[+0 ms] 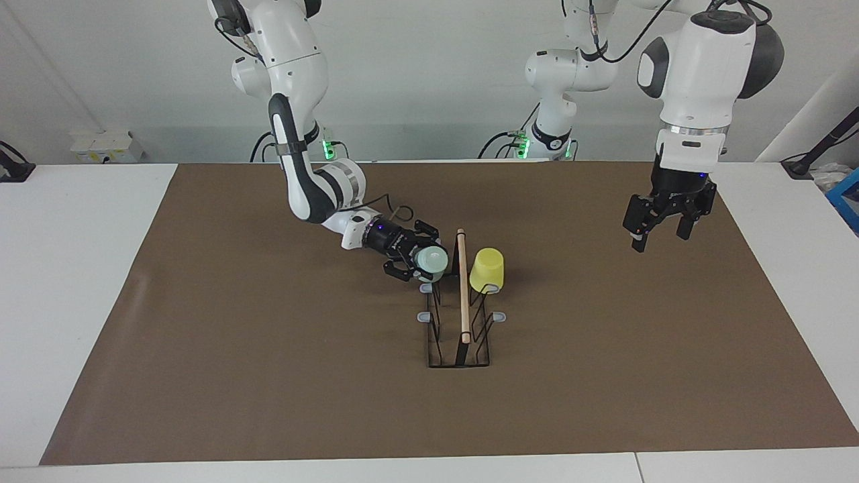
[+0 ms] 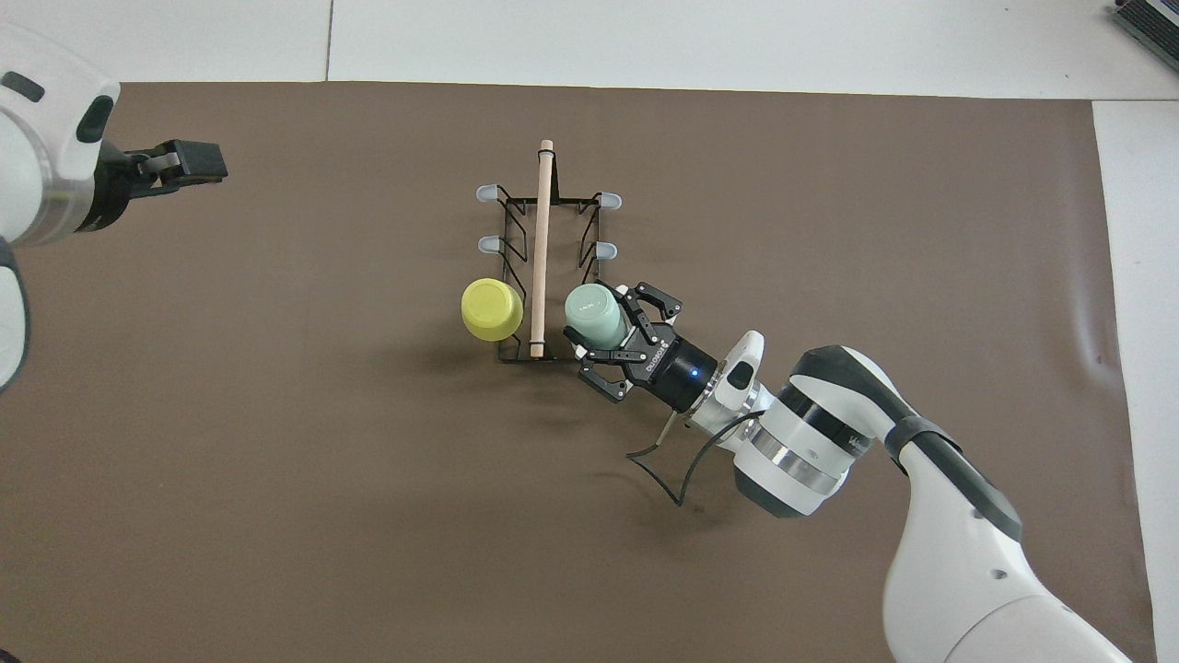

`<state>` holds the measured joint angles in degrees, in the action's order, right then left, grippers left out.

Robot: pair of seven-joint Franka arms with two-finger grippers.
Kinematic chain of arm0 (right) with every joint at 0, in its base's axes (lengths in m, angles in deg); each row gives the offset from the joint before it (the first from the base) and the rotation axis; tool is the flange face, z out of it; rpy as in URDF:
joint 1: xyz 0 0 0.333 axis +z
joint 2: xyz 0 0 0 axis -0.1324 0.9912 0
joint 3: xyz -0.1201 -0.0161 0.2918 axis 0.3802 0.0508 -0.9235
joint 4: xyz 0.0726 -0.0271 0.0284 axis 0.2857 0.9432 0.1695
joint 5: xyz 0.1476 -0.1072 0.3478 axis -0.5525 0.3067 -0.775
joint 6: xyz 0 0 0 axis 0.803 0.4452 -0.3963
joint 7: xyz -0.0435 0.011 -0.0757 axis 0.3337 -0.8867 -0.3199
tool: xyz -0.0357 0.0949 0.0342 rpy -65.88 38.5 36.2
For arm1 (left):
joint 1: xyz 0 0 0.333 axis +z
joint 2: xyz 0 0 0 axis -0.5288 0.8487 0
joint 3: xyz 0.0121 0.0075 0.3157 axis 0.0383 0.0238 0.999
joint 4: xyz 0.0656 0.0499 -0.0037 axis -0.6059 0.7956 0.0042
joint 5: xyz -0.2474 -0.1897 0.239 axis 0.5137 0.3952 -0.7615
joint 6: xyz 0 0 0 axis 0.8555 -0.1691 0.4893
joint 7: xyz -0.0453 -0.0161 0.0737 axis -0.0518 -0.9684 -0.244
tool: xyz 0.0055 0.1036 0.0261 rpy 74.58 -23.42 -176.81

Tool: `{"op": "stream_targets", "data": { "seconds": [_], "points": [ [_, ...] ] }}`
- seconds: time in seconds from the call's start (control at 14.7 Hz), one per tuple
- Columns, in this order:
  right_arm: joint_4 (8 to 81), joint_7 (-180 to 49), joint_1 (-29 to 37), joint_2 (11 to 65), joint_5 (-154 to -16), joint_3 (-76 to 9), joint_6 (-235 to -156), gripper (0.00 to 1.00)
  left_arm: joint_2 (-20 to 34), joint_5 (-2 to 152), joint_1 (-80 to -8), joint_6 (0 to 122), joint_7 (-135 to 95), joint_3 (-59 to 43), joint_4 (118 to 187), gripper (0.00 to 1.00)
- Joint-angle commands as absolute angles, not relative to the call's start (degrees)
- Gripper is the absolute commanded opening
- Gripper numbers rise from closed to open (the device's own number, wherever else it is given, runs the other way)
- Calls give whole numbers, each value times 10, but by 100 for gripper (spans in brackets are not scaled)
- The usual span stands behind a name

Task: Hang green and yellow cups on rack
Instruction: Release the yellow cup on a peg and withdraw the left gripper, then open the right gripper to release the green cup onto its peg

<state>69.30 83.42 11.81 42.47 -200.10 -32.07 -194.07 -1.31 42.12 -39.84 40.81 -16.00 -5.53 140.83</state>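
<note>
The black wire rack [image 1: 463, 295] [image 2: 542, 239] with a wooden rod on top stands mid-mat. The yellow cup [image 1: 486, 268] [image 2: 491, 308] hangs upside down on the prong nearest the robots, on the left arm's side of the rod. The green cup [image 1: 431, 260] [image 2: 591, 313] sits tilted over the matching prong on the right arm's side. My right gripper [image 1: 421, 259] [image 2: 603, 319] is shut on the green cup, with a finger on each side of it. My left gripper [image 1: 661, 233] [image 2: 189, 166] hangs open and empty over bare mat, well away from the rack.
A brown mat [image 1: 268, 376] covers the white table [image 1: 67, 268]. Several grey-tipped prongs [image 1: 499, 316] of the rack carry nothing. A small white box [image 1: 107, 146] sits by the wall, and a blue object [image 1: 847, 201] lies at the table's edge at the left arm's end.
</note>
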Motion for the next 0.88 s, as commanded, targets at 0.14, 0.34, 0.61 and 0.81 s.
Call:
{"op": "stream_targets", "data": {
  "seconds": [0.14, 0.34, 0.61, 0.81],
  "points": [
    [707, 890, 121, 427, -2052, -326, -1950, 100, -54, 434, -394, 296, -306, -29, 1417, 100],
    [707, 882, 126, 428, -2052, -326, -1963, 100, -57, 467, -393, 256, -332, -12, 1410, 100],
    [708, 863, 126, 430, -2045, -326, -1992, 100, -50, 479, -387, 207, -368, 8, 1372, 100],
    [718, 852, 128, 432, -2038, -325, -2012, 100, -36, 483, -383, 168, -376, 8, 1335, 100]
  ]
}}
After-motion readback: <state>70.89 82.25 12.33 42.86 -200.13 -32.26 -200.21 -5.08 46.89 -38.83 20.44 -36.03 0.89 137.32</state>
